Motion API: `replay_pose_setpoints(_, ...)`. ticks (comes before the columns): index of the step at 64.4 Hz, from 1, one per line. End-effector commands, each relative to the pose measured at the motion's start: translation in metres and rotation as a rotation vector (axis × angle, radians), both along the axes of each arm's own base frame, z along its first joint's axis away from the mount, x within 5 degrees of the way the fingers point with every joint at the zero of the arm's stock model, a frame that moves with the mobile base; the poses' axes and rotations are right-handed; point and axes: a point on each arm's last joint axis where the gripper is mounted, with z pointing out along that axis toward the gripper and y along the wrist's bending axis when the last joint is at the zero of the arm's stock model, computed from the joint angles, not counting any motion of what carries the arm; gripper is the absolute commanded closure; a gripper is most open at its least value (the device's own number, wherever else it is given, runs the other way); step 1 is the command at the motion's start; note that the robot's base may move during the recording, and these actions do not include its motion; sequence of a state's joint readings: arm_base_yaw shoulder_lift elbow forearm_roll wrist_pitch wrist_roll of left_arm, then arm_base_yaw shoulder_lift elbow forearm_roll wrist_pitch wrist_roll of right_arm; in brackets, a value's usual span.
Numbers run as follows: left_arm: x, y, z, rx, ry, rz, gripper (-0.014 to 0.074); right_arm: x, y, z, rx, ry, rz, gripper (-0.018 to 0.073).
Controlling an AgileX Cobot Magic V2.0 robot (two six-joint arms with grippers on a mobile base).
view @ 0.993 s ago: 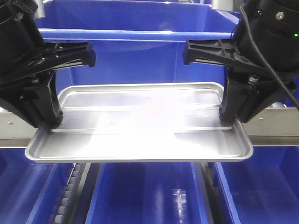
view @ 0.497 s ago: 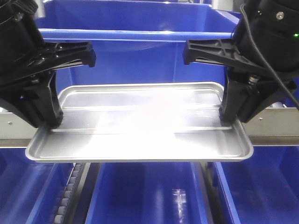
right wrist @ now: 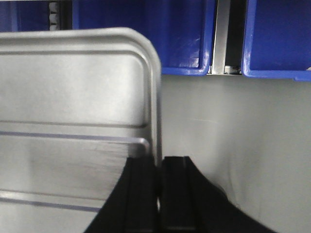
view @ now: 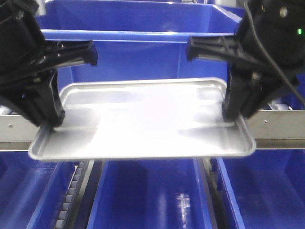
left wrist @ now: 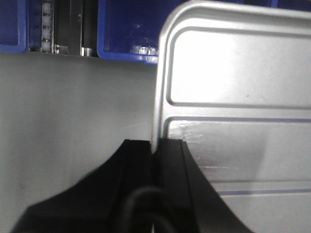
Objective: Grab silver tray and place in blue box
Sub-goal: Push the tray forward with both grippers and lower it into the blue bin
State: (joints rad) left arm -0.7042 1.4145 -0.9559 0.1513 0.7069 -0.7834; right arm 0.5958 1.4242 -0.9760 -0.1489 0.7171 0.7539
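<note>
The silver tray [view: 143, 119] is held level in the air between both grippers, above the metal rails. My left gripper [view: 50, 125] is shut on the tray's left rim, which shows in the left wrist view [left wrist: 156, 97] pinched between the black fingers [left wrist: 138, 160]. My right gripper [view: 232, 119] is shut on the right rim [right wrist: 156, 97], with its fingers [right wrist: 175, 170] either side of it. The large blue box [view: 143, 28] stands just behind the tray, its thick rim a little above tray height.
Narrower blue bins [view: 147, 195] sit below the tray in the front row, with more at left [view: 28, 191] and right [view: 267, 191]. Metal rails [view: 279, 129] run across under the tray ends. A roller track [view: 71, 195] lies between the lower bins.
The tray and both grippers have risen slightly and moved a little toward the blue box. Both grips stay unchanged.
</note>
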Motion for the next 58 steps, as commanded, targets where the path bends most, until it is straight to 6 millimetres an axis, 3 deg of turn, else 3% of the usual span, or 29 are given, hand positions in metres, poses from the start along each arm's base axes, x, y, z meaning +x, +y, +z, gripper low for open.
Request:
replay_pose_setpoints(1, 0.001, 0.001, 0.038, -0.086, -0.129, -0.002, 0.0700, 0.005, -0.001, 0.038, 0.036, -0.127, 0.017, 0.0503)
replay_pose_setpoints(17, 0.000, 0.004, 0.094, -0.166, -0.264, -0.004, 0.0700, 0.010, 0.001, 0.089, 0.090, -0.239, 0.026, 0.0503)
replay_pose_setpoints(30, 0.010, 0.005, 0.126, -0.150, -0.467, -0.042, 0.0700, 0.018, 0.005, 0.114, 0.107, -0.349, 0.055, 0.0503)
replay_pose_setpoints(46, 0.038, 0.009, 0.140, -0.179, -0.586, -0.009, 0.0700, 0.042, 0.008, 0.140, 0.153, -0.507, 0.047, 0.0503)
replay_pose_setpoints(58, 0.073, 0.011, 0.147, -0.202, -0.724, 0.000, 0.0700, 0.068, 0.008, 0.151, 0.130, -0.659, 0.061, 0.0503)
